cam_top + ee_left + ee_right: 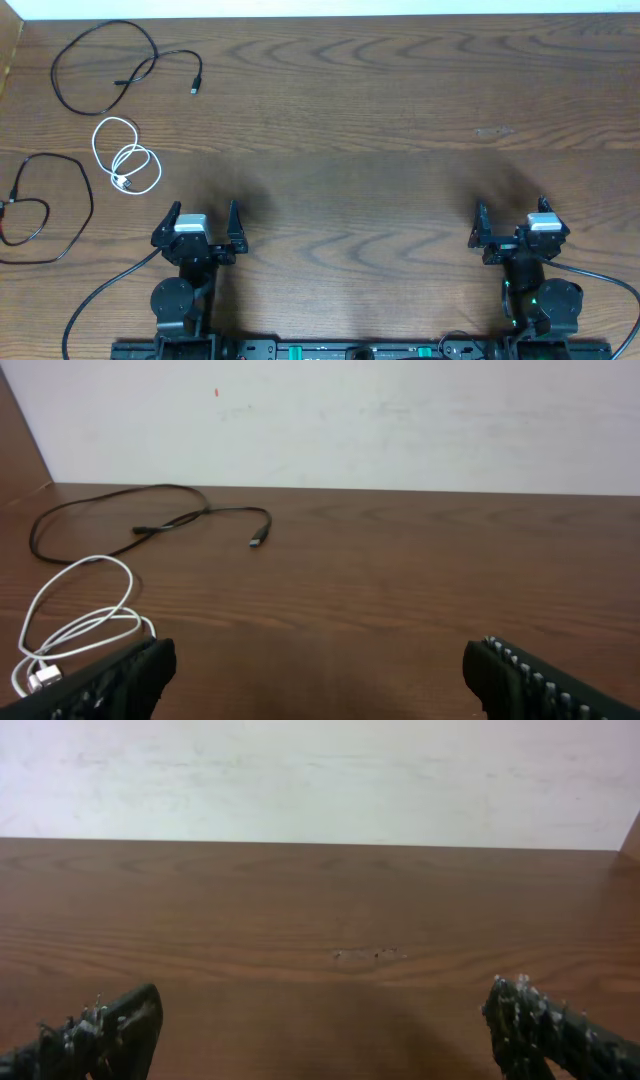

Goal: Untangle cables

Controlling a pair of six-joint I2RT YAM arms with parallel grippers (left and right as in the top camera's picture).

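Note:
Three cables lie apart on the left of the table. One black cable [103,68] loops at the far left corner, and the left wrist view shows it too as a black cable [150,525]. A coiled white cable [128,158] rests below it; in the left wrist view this white cable [70,622] lies just beyond the left finger. A second black cable [48,205] loops at the left edge. My left gripper [203,217] stands open near the front, right of the white coil. At the front right, my right gripper [510,216] is open over bare wood.
The wooden table [380,120] runs to a pale wall at the back. Both arm bases and their thick black leads [95,300] sit along the front edge. A faint scuff [368,955] marks the wood ahead of the right gripper.

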